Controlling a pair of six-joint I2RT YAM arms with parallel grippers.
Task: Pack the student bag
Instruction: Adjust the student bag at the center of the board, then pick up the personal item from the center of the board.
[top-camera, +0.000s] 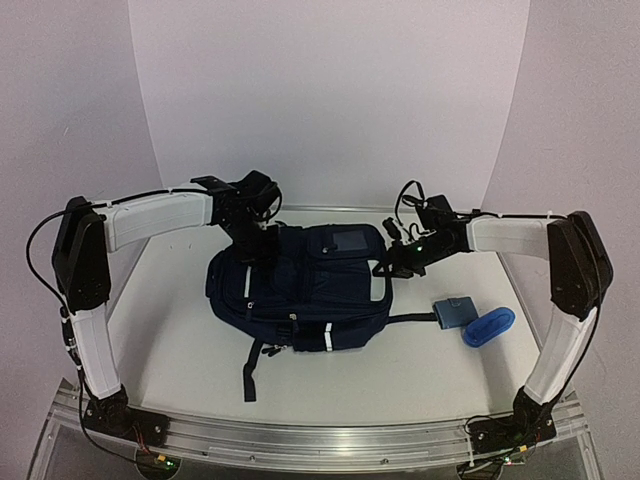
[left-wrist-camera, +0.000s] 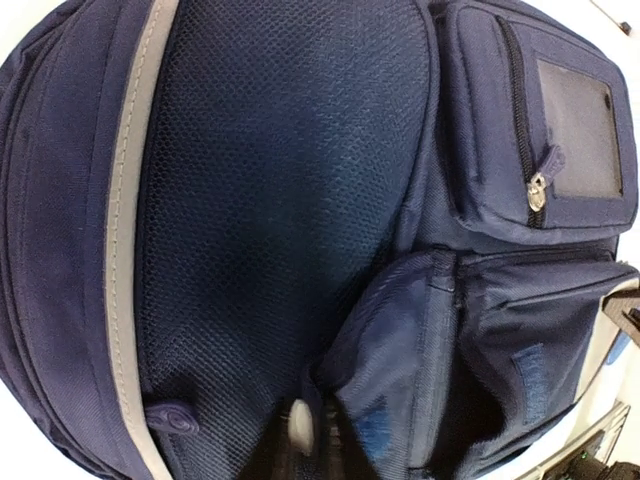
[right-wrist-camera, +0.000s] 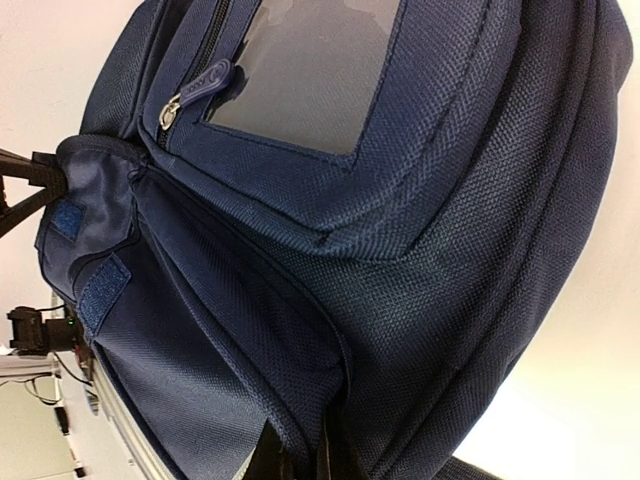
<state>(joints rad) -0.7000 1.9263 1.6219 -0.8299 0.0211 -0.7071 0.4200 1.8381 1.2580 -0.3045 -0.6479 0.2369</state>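
Bag position: the student bag lies flat in the middle of the bench, front pockets up, with a strap trailing toward the near edge.
Long axis: seems to run left to right across the bench, with the window pocket on the far side.
Left fingers: the left fingers are at the bag's far-left corner, against the fabric. They look close-set, but I cannot tell whether they pinch cloth.
Right fingers: the right fingers are at the bag's right edge by the window pocket. They look narrow, and again I cannot tell if there is a grip.
Key relation: the bag lies between the two arms and each touches one flank, so neither is clearly nearer. Opening it probably needs one side held while the other pulls.
Still outside: a small blue pouch and a bright blue case lie right of the bag.
Left wrist only: the mesh side panel.
Both wrists: a hook-and-loop tab.
Overhead only: both loose items in full.
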